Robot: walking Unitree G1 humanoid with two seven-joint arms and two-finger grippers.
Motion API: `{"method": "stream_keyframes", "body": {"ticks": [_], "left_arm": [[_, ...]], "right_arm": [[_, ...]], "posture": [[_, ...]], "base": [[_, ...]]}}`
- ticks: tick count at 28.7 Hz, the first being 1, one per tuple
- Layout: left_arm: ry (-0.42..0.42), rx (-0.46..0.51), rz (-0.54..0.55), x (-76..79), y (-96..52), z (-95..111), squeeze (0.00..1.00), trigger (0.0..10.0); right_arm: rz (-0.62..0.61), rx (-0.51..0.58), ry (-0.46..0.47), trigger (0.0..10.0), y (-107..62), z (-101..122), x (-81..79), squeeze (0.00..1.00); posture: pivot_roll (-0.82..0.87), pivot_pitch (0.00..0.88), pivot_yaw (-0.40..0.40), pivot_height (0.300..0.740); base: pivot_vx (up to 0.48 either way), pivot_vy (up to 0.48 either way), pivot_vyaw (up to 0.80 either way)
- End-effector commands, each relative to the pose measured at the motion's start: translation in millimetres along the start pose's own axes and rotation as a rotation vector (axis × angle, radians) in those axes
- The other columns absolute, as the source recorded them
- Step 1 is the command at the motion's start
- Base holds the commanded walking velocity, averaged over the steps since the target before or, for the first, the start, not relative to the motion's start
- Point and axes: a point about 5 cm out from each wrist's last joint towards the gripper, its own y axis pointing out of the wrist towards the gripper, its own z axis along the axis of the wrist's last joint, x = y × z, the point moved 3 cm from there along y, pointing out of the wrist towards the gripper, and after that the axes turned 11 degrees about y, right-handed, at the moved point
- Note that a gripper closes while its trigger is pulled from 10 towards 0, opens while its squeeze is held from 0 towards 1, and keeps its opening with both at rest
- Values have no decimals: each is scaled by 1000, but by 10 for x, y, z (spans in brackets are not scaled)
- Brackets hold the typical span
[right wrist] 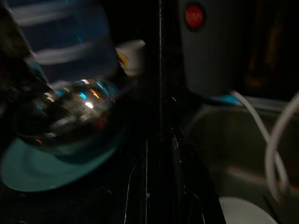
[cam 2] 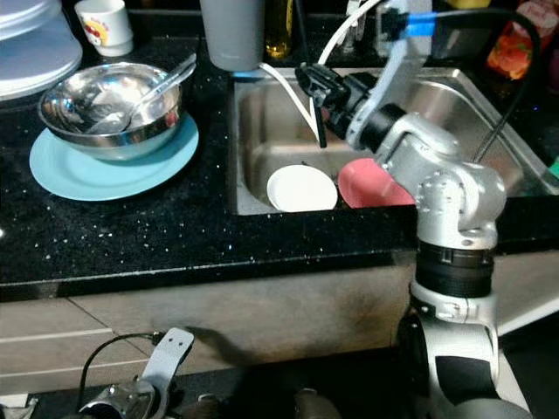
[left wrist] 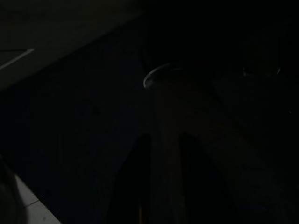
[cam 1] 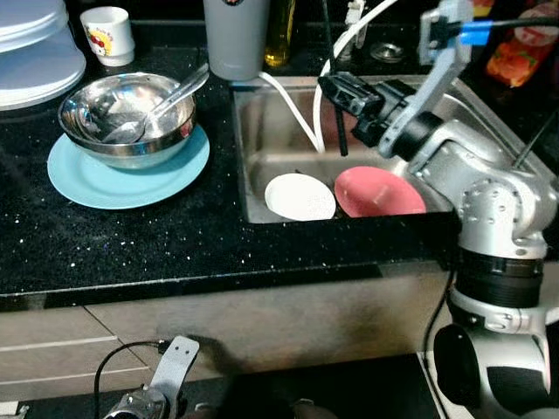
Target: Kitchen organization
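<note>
From the head views, the right gripper (cam 1: 342, 131) hung over the steel sink (cam 1: 253, 131), its black fingers pointing roughly level and close together, holding nothing as far as could be seen. Below it in the basin lay a white plate (cam 1: 300, 196) touching a pink plate (cam 1: 378, 192). On the black counter (cam 1: 175, 236) a steel bowl (cam 1: 122, 118) with a spoon (cam 1: 162, 105) sat on a blue plate (cam 1: 96, 179), with a white mug (cam 1: 109, 35) and a grey container (cam 1: 236, 39) behind. The left arm (cam 1: 162, 384) hung idle low by the cabinet. The left wrist view was nearly black; whether those fingers were apart could not be told. The right wrist view, blurred, showed the bowl, blue plate and grey container.
</note>
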Motion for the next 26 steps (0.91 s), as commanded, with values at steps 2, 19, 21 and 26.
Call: {"method": "stream_keyframes", "body": {"ticks": [2,19,21,26], "left_arm": [[-22,-29,-16,56,10,-96,0,10000],[-22,-37,-45,89,12,-115,0,10000],[-21,-38,-46,85,10,-115,0,10000],[-18,-38,-45,77,8,-112,0,10000]], "right_arm": [[-90,-5,-44,10000,58,-47,141,0],[-460,-336,-489,10000,-29,-454,882,961],[-469,-317,-481,10000,-58,-409,903,1000],[-346,-91,-332,10000,43,-163,667,1000]], "posture": [[32,153,-67,740],[42,147,-72,740],[40,149,-69,740],[42,148,-66,740]], "base": [[0,0,0],[0,0,0],[0,0,0],[0,0,0]]}}
